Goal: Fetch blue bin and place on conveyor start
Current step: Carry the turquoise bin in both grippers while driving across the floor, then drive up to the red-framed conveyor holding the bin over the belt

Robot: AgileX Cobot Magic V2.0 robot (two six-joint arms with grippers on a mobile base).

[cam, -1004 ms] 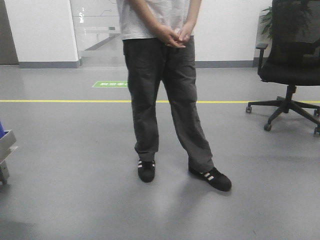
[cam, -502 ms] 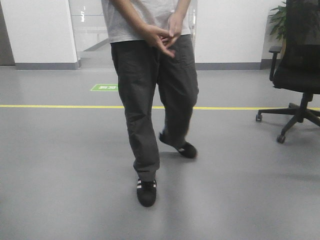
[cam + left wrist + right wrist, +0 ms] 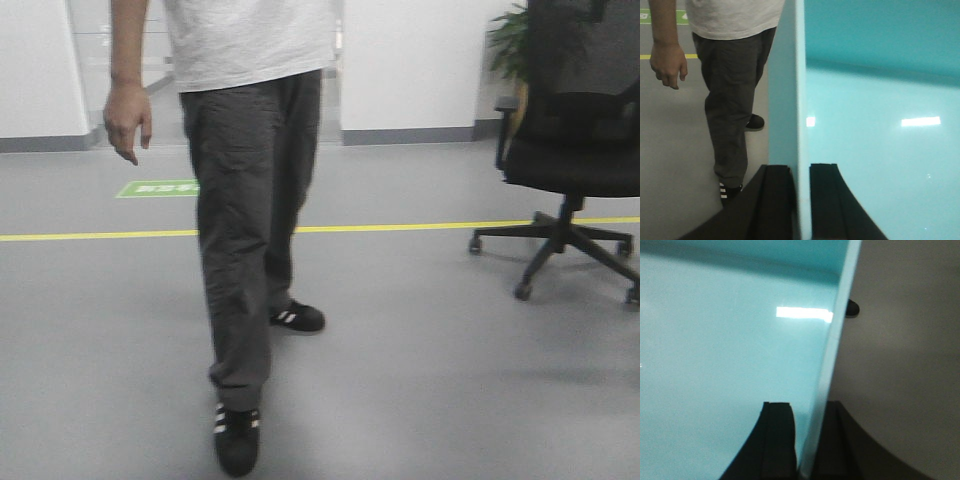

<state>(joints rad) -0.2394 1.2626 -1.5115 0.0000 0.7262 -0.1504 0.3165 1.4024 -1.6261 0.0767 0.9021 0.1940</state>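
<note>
The blue bin (image 3: 875, 130) is a pale aqua smooth tub that fills most of the left wrist view. It also shows in the right wrist view (image 3: 725, 350). My left gripper (image 3: 801, 170) is shut on the bin's left wall, one black finger outside and one inside. My right gripper (image 3: 810, 407) is shut on the bin's right wall in the same way. The bin hangs above the grey floor between the two grippers. The conveyor start is out of view. The bin and grippers do not show in the front view.
A person (image 3: 250, 200) in dark trousers and a white shirt stands close in front, also in the left wrist view (image 3: 730, 90). A black office chair (image 3: 570, 150) stands at the right. A yellow floor line (image 3: 400, 227) and a green floor mark (image 3: 155, 187) lie ahead.
The front view has swung: the person has shifted left and nearer, stepping with arms now at the side. The chair has come further into view on the right.
</note>
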